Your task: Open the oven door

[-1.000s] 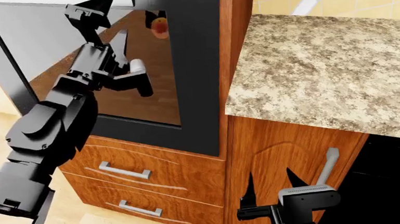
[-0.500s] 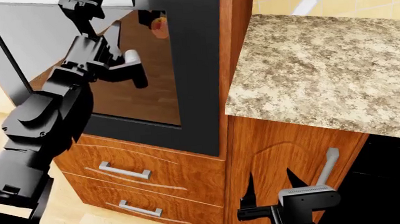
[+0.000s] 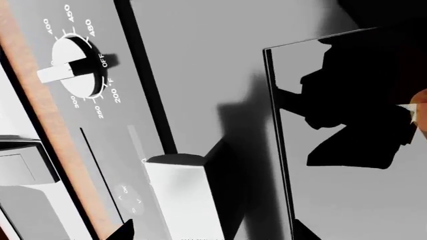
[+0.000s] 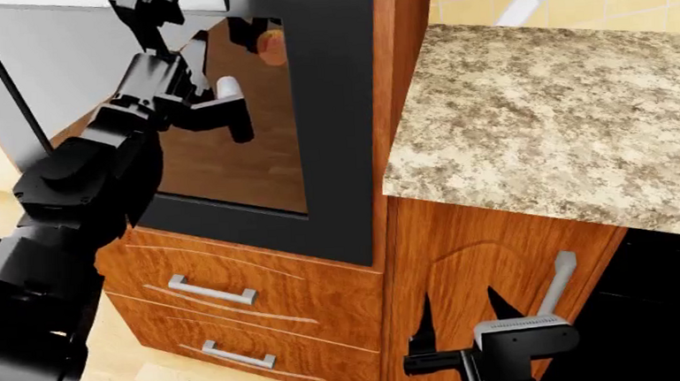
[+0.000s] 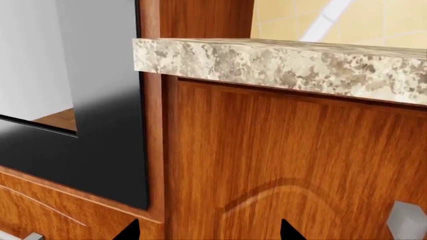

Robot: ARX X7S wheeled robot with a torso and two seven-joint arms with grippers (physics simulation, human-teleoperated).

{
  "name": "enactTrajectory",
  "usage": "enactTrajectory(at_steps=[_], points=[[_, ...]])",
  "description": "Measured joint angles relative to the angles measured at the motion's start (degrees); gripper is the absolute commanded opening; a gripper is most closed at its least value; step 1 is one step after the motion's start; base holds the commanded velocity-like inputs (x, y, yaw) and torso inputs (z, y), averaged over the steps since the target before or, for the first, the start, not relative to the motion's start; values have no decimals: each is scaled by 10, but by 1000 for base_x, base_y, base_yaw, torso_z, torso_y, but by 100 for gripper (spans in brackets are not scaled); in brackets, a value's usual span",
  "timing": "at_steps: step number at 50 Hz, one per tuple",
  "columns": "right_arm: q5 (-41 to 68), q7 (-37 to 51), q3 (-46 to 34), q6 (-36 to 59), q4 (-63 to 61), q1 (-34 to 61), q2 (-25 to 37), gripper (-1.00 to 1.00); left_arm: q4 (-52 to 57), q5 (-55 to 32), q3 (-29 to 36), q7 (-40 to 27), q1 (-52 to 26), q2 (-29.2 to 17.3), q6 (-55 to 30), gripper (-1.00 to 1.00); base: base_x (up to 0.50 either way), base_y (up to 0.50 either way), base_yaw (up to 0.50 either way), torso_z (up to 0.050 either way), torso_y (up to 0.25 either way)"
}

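Kitchen cabinetry with a speckled stone bench (image 4: pixel 548 116) at right; the oven door (image 4: pixel 338 111) sits left of the bench's edge.
Left gripper (image 4: pixel 211 105) is raised at the door's glass near the grey handle (image 3: pixel 183 197); jaws' state cannot be told. Right gripper (image 4: pixel 460 312) hangs low before the cabinet door (image 5: pixel 287 165), jaws spread.

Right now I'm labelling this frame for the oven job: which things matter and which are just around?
Matter:
oven door
door handle
left gripper

Just around:
right gripper
granite countertop
drawers
cabinet door
temperature dial
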Motion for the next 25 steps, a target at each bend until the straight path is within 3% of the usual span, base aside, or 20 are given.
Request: enactTrajectory(at_steps=[25], points=[[6,7,-4,2,-3,-1,5,100,-56,-18,19,-21,-25,10,-1,100,0,0,0,0,0]])
